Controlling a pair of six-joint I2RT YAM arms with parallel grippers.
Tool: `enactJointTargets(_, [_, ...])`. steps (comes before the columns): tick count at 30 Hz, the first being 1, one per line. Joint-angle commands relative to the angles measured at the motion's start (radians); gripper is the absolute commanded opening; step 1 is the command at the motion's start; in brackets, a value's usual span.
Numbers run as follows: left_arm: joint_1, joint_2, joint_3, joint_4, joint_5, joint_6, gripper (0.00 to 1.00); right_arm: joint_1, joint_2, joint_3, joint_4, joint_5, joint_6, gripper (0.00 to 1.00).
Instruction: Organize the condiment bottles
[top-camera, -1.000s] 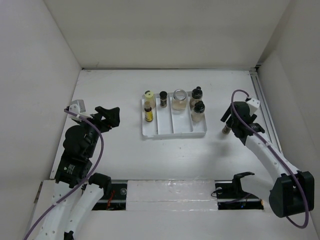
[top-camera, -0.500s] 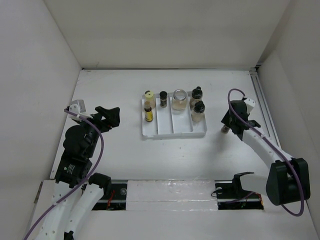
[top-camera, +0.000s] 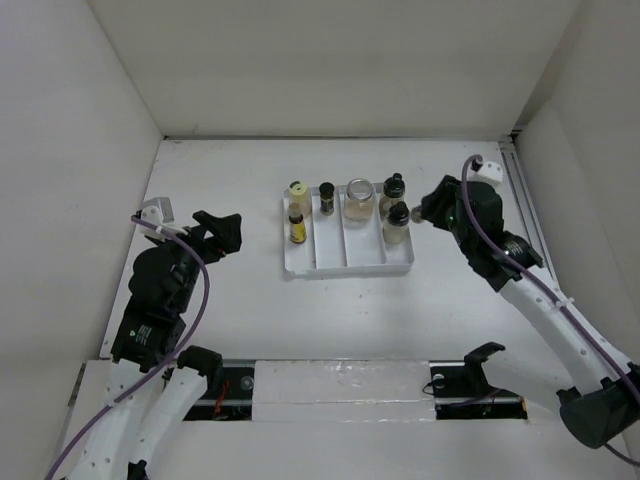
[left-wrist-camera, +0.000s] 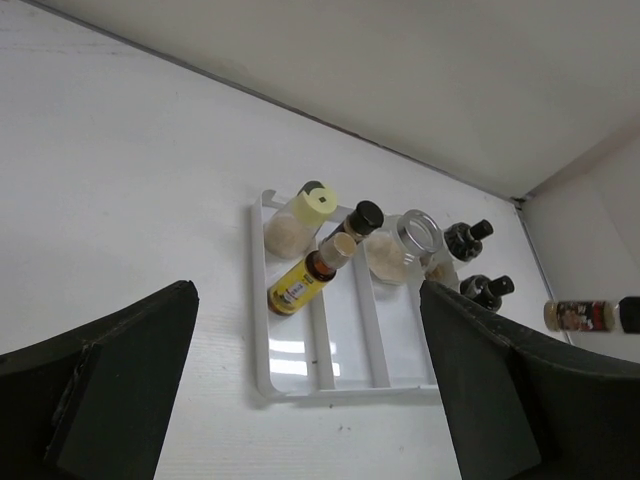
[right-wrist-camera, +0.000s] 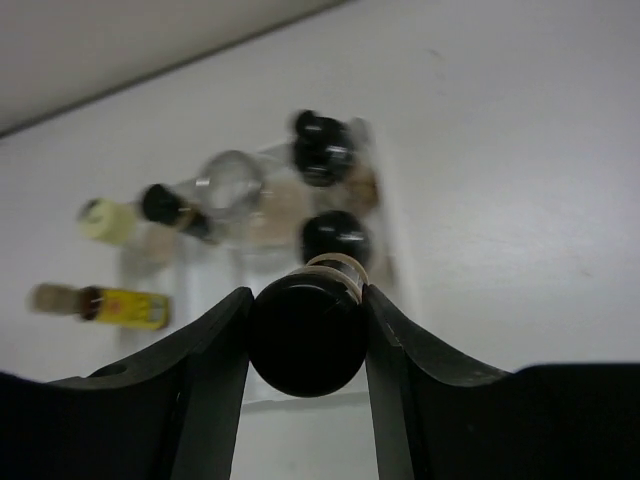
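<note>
Laid out near the middle of a white table (top-camera: 240, 320): a white tray (top-camera: 345, 268), split lengthwise into narrow compartments (floor glinting under the light). Boxed in by plain white walls (top-camera: 330, 70). Along the right edge, a metal rail (top-camera: 520, 190); at the near edge, a glossy strip (top-camera: 340, 385).

Right fingers (right-wrist-camera: 210, 380) clamped (left fingers (left-wrist-camera: 110, 380) spread wide).
</note>
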Motion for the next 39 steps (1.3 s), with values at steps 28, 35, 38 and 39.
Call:
enactJointTargets(28, [0.007,0.092,0.007,0.026,0.04,0.023,0.99,0.45,0.806,0.446,0.255,0.005,-0.157,0.42])
enactJointTargets(35, [0.007,0.092,0.007,0.026,0.04,0.023,0.99,0.45,0.848,0.455,0.255,0.014,-0.166,0.48])
enactJointTargets(38, [0.007,0.092,0.007,0.026,0.04,0.023,0.99,0.45,0.857,0.455,0.255,0.005,-0.157,0.57])
enactJointTargets(39, [0.007,0.092,0.007,0.026,0.04,0.023,0.99,0.45,0.857,0.455,0.255,0.005,-0.157,0.6])
